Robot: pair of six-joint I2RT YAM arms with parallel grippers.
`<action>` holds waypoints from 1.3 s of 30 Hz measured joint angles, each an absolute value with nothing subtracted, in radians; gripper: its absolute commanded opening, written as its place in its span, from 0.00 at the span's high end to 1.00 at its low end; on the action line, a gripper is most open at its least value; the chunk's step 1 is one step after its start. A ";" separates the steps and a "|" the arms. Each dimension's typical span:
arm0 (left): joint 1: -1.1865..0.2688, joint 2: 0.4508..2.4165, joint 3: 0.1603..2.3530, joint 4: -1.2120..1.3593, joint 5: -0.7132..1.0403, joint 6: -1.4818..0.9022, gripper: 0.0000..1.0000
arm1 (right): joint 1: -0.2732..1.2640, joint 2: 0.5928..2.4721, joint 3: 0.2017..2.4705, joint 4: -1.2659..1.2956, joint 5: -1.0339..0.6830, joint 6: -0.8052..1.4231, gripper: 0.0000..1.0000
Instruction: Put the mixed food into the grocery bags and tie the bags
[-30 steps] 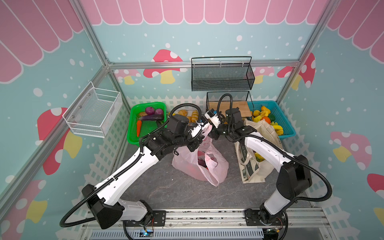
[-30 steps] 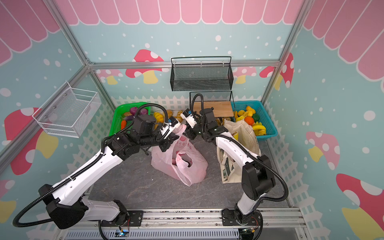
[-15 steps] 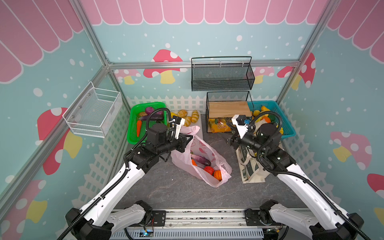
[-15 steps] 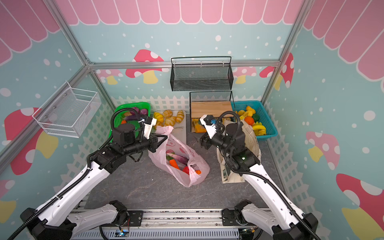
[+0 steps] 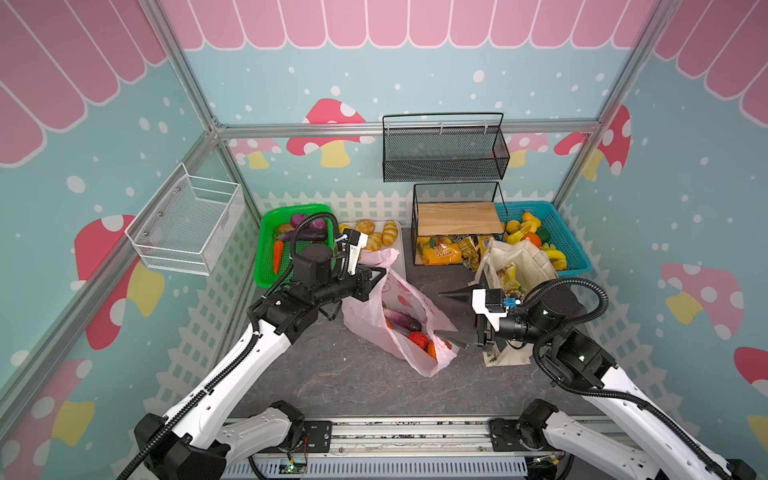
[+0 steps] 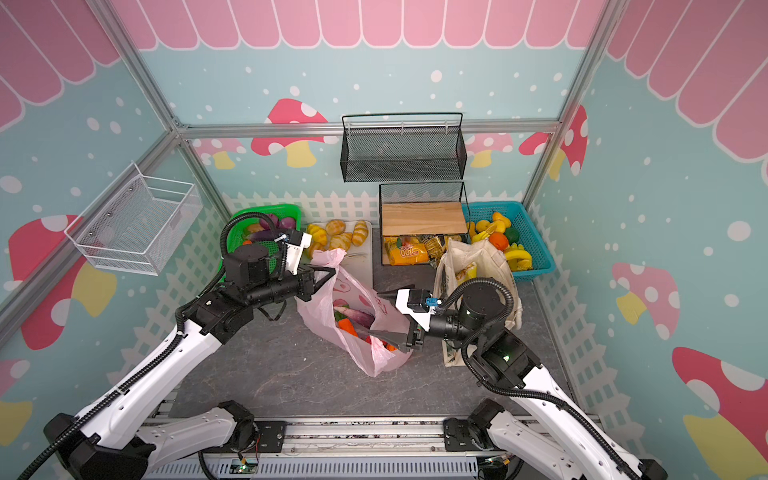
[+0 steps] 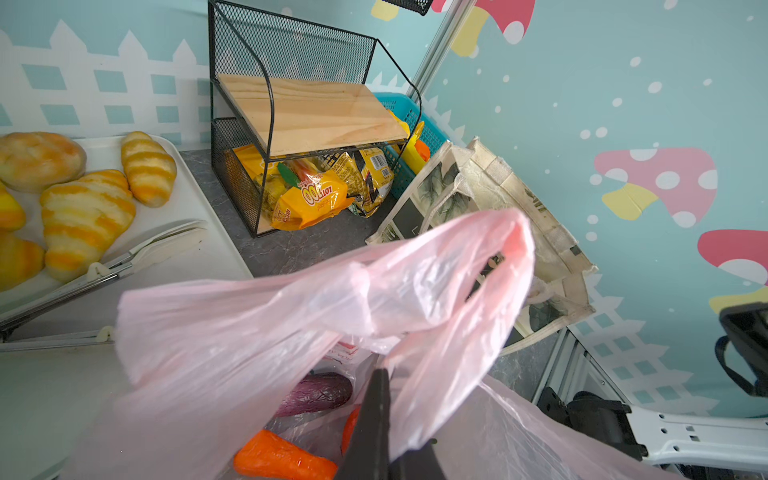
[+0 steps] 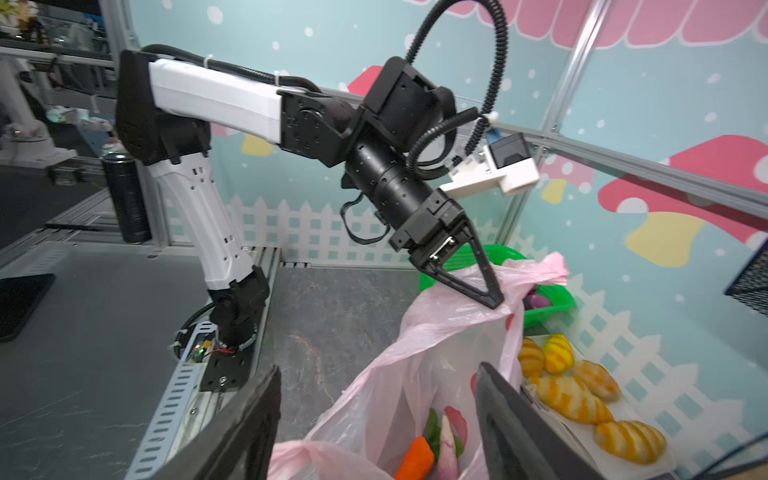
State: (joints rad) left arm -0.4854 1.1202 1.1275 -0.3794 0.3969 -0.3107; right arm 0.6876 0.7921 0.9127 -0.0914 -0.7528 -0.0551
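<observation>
1. While the left gripper (image 5: pixel 383 273) stays pinched shut on one handle loop of the pink plastic bag (image 5: pixel 409 293), the film looks thin, see-through and crinkly. It's pulled taut at that handle and slumped on the grey stone-look tabletop (image 5: pixel 332 382) everywhere else.
2. Through the gaping mouth you can see a glossy purple eggplant (image 5: pixel 401 320), a round red tomato (image 5: pixel 419 340) and a tapered orange carrot (image 7: pixel 282 459).
3. The right gripper (image 5: pixel 452 316) has its black wedge-shaped fingers spread wide, holding nothing, right at the bag's low end. The lower finger overlaps the plastic in both top views, so I can't tell if it touches.
4. A second ago both grippers were bunched together over the bag near the back. Since then the right arm has pulled back to its own side and opened up, the left has drawn the handle leftward, and the veg now shows.
5. Around it: the cream canvas tote (image 5: pixel 523 257) slouches behind the right arm, which hides its lower part. There's also a green basket (image 5: pixel 266 266), striped bread rolls (image 5: pixel 376 241) on a white tray, a black wire shelf (image 5: pixel 457 218) with a wooden board, and a blue basket (image 5: pixel 573 257).
</observation>
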 measured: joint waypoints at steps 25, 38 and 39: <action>-0.484 1.138 1.127 -0.380 0.397 -0.311 1.00 | 0.801 0.822 0.818 -0.192 -0.654 -0.115 0.92; -0.461 1.024 1.089 -0.285 0.462 -0.390 1.00 | 0.570 0.878 0.958 -0.108 -0.246 0.080 1.00; -0.461 1.004 1.073 -0.260 0.470 -0.408 1.00 | 0.538 0.879 0.978 -0.113 -0.223 0.088 1.00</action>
State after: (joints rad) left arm -0.4610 1.0042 1.0733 -0.2600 0.4702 -0.4080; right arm 0.5385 0.8791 0.9783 -0.1135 -0.2234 0.0879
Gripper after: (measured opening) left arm 0.047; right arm 0.055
